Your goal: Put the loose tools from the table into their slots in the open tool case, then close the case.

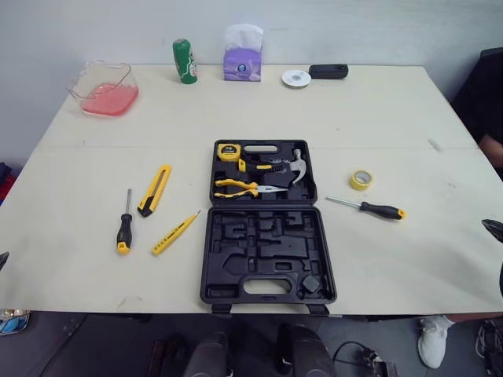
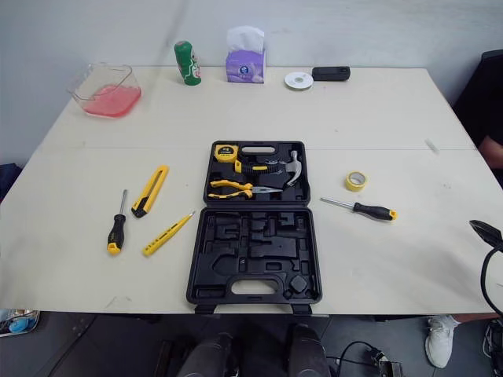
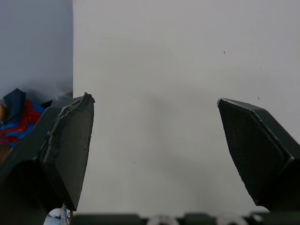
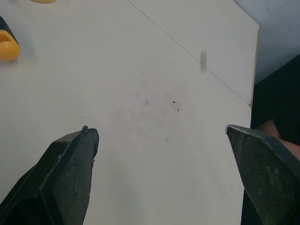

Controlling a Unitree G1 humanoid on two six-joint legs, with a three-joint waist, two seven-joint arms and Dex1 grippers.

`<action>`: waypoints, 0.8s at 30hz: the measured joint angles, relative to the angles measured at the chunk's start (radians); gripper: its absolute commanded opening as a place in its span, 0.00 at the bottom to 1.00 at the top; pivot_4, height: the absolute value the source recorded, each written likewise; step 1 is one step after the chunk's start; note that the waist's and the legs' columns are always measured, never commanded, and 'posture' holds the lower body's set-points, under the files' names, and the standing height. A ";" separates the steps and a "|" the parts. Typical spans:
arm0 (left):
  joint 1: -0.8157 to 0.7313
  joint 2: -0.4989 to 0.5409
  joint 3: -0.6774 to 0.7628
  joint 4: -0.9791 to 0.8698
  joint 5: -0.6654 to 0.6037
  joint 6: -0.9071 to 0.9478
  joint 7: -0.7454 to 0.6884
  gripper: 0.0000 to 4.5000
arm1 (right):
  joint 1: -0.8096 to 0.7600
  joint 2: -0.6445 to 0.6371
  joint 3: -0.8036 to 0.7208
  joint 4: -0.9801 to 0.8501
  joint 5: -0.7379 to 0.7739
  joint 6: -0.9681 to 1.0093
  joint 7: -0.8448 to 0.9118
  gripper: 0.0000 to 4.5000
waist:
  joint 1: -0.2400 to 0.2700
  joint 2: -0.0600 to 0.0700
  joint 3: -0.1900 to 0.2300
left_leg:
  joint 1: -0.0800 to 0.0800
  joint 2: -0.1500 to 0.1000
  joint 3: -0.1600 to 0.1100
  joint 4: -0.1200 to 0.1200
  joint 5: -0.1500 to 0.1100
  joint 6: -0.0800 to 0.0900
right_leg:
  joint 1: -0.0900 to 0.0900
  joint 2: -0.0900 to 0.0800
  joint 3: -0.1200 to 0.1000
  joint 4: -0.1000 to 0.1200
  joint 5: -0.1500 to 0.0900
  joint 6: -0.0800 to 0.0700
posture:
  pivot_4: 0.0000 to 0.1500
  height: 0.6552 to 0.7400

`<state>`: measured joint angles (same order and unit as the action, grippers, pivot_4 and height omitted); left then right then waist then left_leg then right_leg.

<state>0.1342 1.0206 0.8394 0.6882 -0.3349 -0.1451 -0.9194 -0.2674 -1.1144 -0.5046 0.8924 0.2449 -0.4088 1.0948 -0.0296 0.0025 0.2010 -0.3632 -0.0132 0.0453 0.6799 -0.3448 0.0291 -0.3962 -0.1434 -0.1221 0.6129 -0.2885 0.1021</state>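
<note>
The black tool case [image 1: 266, 228] lies open at the table's centre. Its far half holds a tape measure [image 1: 228, 151], a hammer [image 1: 295, 166] and pliers [image 1: 240, 188]; its near half [image 1: 267, 255] has bare slots. To its left lie a yellow utility knife [image 1: 155, 189], a black-and-yellow screwdriver [image 1: 125, 224] and a yellow tester pen [image 1: 175, 232]. To its right lie a second screwdriver [image 1: 369, 208] and a yellow tape roll [image 1: 361, 179]. My left gripper [image 3: 153, 99] is open over bare table near the left edge. My right gripper [image 4: 156, 127] is open over bare table, just right of that screwdriver's yellow handle end [image 4: 7, 44].
Along the far edge stand a clear container with pink liquid [image 1: 104, 88], a green bottle [image 1: 185, 61], a purple tissue pack [image 1: 242, 55], a white disc [image 1: 296, 78] and a black device [image 1: 328, 71]. A person in dark clothing [image 1: 487, 102] is at the right edge.
</note>
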 measured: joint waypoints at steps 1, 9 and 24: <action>0.015 -0.007 0.002 -0.026 -0.015 0.016 -0.006 0.99 | -0.013 0.000 0.010 -0.001 -0.001 -0.002 -0.003 1.00 | -0.002 0.000 0.000 | 0.000 0.000 0.000 0.000 0.000 0.000 | 0.000 0.000 0.000 0.000 0.000 0.000 | 1.00 1.00; 0.095 -0.129 -0.008 -0.360 -0.078 0.209 0.052 0.99 | -0.108 0.166 0.119 -0.224 0.095 0.171 0.056 1.00 | -0.006 0.000 0.000 | 0.005 0.001 0.005 0.000 -0.001 0.001 | 0.002 0.000 0.005 0.001 0.000 0.000 | 1.00 1.00; -0.070 -0.229 -0.044 -1.191 -0.407 1.287 0.635 0.99 | -0.226 0.386 0.283 -0.692 0.345 0.367 0.274 1.00 | 0.032 -0.002 -0.001 | 0.004 0.001 0.003 0.003 -0.003 0.002 | 0.004 0.003 0.007 0.000 0.000 0.001 | 1.00 1.00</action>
<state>0.0644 0.7919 0.7949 -0.5024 -0.7415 1.1419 -0.2846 -0.4935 -0.7282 -0.2218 0.2007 0.5900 -0.0414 1.3693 0.0029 0.0006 0.2002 -0.3588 -0.0120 0.0481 0.6826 -0.3481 0.0311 -0.3924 -0.1407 -0.1155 0.6127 -0.2881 0.1027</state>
